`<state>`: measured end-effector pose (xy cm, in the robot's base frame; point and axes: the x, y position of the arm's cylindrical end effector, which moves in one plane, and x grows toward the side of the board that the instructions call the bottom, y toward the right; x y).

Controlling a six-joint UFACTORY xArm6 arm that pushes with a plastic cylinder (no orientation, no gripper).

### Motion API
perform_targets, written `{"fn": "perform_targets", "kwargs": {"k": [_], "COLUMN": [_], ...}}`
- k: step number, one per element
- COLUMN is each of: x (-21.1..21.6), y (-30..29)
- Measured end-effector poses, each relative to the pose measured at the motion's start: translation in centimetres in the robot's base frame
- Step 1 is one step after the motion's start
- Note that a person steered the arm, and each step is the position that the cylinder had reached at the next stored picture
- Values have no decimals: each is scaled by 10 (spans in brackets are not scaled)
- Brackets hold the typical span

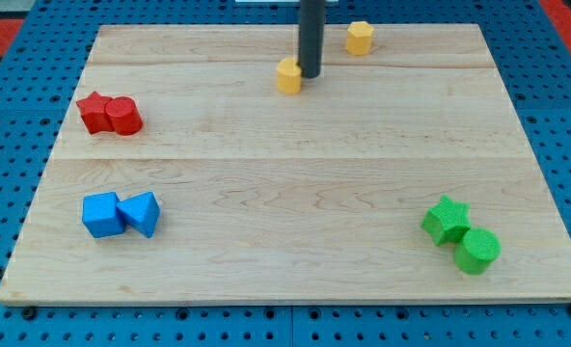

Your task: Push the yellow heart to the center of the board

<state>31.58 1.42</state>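
Note:
A yellow heart [288, 75] lies near the view's top, a little left of the middle of the wooden board [295, 183]. My tip [310, 75] is right beside it on its right side, touching or nearly touching it. The dark rod rises straight up out of the view's top. A yellow hexagon block [360, 38] lies further right, near the board's top edge.
A red star [95, 111] and a red cylinder [124, 117] touch at the left. A blue cube [102, 214] and a blue triangle [140, 212] sit at the lower left. A green star [447, 220] and a green cylinder [477, 250] sit at the lower right.

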Motion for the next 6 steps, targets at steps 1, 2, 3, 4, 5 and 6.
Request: {"fn": "perform_targets", "kwargs": {"k": [1,2,3,4,5,6], "x": [-3,-21,-37,-26,55,60], "y": [23,36,-14,-37,-17,-16]}}
